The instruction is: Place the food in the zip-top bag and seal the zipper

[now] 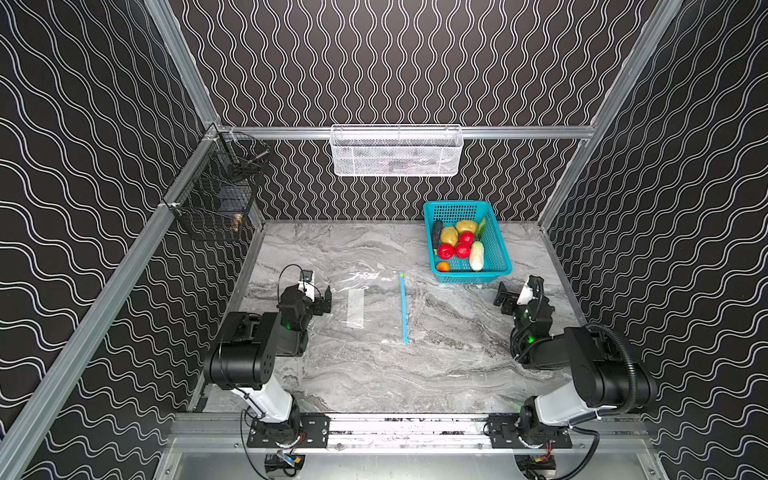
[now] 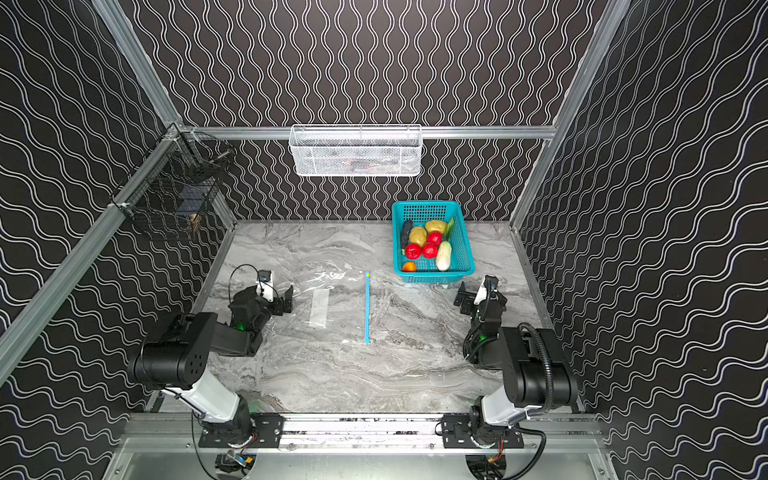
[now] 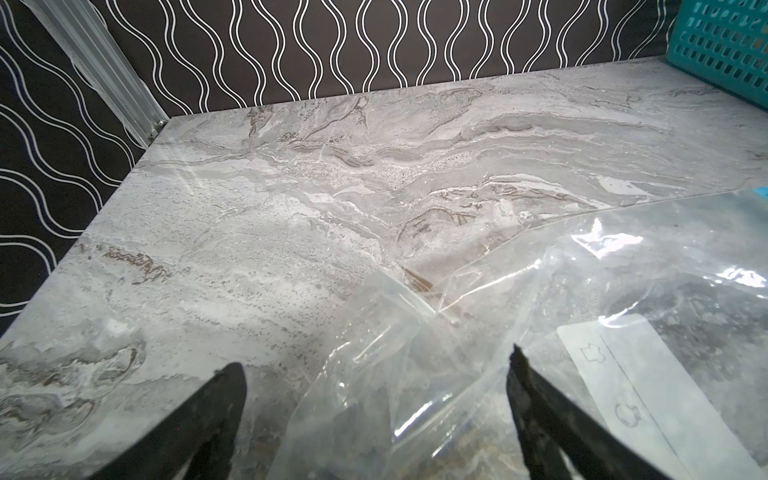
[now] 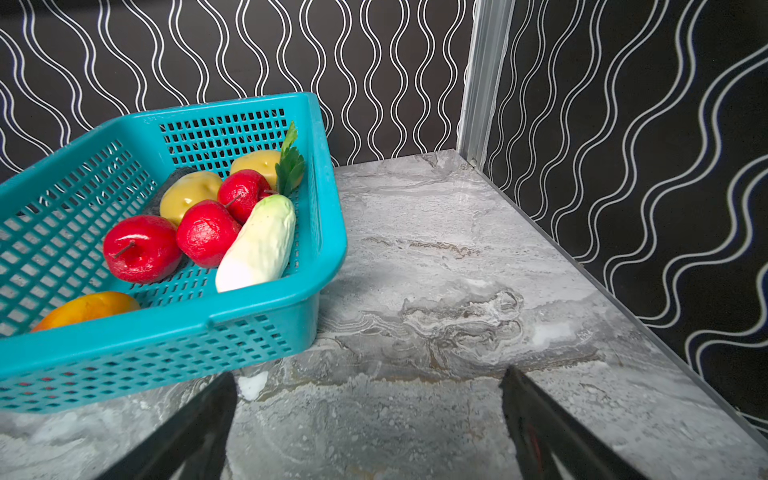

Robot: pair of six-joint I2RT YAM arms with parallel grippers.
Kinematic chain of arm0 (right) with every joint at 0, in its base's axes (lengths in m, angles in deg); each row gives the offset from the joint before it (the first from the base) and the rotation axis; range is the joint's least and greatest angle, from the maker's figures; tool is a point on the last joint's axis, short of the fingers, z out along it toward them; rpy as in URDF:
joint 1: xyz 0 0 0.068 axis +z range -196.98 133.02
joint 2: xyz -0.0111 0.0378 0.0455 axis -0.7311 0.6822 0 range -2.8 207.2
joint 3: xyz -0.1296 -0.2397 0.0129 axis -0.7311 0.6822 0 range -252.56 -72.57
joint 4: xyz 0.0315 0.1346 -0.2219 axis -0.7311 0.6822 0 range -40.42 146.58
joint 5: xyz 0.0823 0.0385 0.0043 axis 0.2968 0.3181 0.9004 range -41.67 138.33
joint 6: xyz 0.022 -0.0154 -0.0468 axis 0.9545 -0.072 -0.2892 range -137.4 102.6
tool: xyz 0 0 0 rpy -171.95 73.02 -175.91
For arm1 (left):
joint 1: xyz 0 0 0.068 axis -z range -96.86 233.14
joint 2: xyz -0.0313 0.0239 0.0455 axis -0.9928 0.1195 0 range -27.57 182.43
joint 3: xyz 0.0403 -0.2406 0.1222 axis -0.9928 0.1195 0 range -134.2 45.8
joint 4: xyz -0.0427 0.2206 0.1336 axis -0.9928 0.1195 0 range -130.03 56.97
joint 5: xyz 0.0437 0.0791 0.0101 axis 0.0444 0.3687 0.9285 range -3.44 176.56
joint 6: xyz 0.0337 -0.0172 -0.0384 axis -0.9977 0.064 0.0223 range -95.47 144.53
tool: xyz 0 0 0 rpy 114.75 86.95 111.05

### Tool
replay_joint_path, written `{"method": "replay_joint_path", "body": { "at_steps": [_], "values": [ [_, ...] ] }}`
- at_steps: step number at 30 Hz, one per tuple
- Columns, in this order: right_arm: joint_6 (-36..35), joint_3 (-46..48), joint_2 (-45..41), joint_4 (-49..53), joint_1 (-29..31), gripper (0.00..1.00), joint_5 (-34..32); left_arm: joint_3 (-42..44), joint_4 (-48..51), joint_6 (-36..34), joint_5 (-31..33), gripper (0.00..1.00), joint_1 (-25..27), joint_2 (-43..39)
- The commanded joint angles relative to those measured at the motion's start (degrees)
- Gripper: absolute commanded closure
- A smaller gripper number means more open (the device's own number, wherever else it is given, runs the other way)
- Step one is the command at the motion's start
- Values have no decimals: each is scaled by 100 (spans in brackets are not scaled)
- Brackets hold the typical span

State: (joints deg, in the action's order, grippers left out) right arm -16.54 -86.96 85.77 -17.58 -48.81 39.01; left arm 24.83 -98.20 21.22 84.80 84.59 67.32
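Small toy produce (image 1: 462,250) sits in the teal plastic basket (image 1: 473,276); we see the clear flat zip-top bag (image 1: 378,316) empty on the marble bench (image 1: 436,365). Left end effector (image 1: 326,301) and right end effector (image 1: 502,298) gape empty; nothing is packed yet.

You have a grey, marble-patterned counter (image 1: 457,365) with two things lying directly on it. Left of the middle, a large transparent plastic zip-top bag (image 1: 382,299) lies flat. Its thin light-blue zipper strip (image 1: 403,309) runs front to back along the edge nearest the counter's centre, and a small yellowish slider tab (image 1: 401,274) sits at the far end. A white rectangular label patch (image 1: 355,307) shows on the bag. In the left wrist view the plastic (image 3: 415,374) is creased at one corner. Toward the back right stands a teal perforated plastic basket (image 1: 473,275), apart from the bag.
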Motion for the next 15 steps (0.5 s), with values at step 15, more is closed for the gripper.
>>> {"method": "replay_joint_path", "body": {
  "at_steps": [15],
  "values": [
    [47, -50, -6, -136, -2, 1, 27, -30, 5, -95, 150, 1, 74, -15]
  ]
}}
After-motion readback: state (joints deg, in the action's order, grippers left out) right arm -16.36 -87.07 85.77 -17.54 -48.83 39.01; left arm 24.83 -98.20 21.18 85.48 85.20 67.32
